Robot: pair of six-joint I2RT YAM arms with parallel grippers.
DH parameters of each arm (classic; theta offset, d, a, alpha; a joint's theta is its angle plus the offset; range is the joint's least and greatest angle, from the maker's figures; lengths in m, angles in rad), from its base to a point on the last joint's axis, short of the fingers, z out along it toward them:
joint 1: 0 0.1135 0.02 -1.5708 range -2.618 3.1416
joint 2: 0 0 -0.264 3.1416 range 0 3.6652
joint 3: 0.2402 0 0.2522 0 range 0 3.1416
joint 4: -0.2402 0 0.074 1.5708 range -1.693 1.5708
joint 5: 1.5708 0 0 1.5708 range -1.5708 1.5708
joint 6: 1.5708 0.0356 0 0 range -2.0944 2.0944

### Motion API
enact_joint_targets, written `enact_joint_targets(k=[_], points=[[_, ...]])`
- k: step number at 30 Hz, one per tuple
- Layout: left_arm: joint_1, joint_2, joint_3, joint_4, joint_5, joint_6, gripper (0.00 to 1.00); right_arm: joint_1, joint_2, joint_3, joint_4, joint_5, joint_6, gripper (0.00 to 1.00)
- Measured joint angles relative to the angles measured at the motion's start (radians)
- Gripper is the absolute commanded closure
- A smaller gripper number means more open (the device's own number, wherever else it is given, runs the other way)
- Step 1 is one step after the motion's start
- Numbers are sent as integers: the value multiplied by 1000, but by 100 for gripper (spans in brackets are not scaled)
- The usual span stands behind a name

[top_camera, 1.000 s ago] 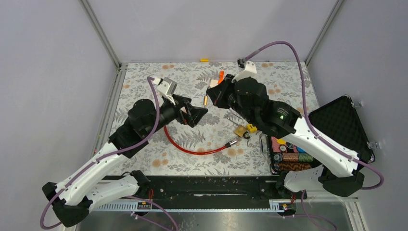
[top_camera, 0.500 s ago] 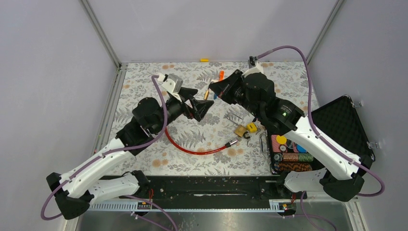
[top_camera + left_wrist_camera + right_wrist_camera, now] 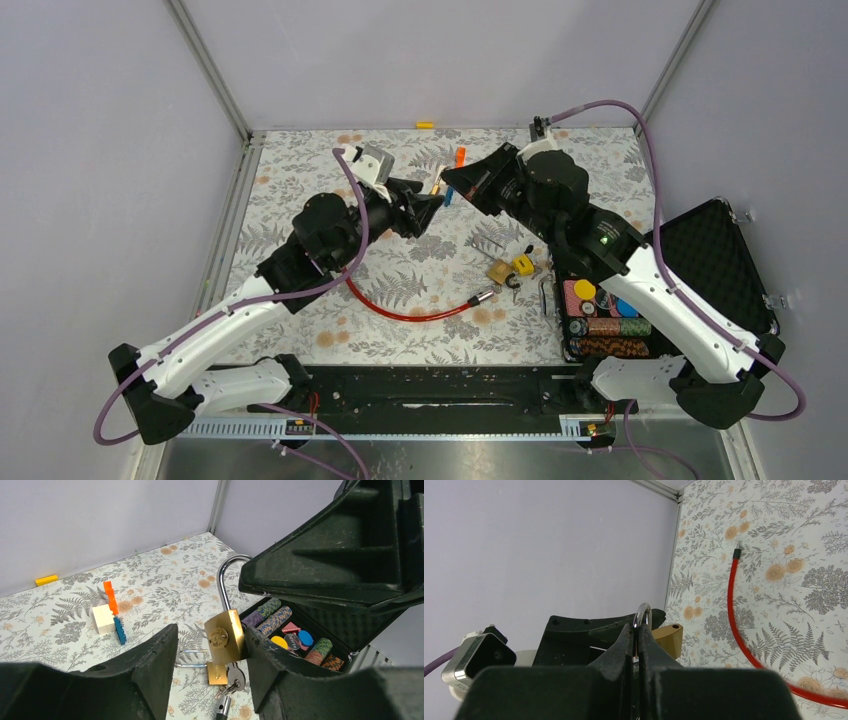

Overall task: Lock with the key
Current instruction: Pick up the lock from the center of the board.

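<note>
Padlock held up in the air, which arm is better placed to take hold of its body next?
Left. The left gripper straddles the brass body of the padlock, not yet shut; the right gripper is shut on the shackle.

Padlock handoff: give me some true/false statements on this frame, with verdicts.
1. The right gripper, jaws shut, holds the padlock by its shackle. True.
2. The left gripper has its jaws clamped tight on the padlock body. False: they flank it, with a gap showing on one side.
3. A red cable lies on the table. True.
4. The case is closed. False: its lid is open and the chips show.
</note>
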Motion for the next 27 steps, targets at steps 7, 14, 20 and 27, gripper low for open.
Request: enact_joint_targets(k=[7, 14, 20, 27], points=[[-11, 2, 0, 12, 4, 0, 91, -24, -3, -23, 25, -43, 30, 98], [-8, 6, 0, 3, -1, 6, 100, -37, -2, -25, 33, -86, 15, 44], [14, 8, 22, -88, 23, 20, 100, -89, -45, -98, 62, -156, -115, 1], [75, 5, 68, -187, 152, 59, 100, -153, -117, -153, 15, -285, -363, 5]])
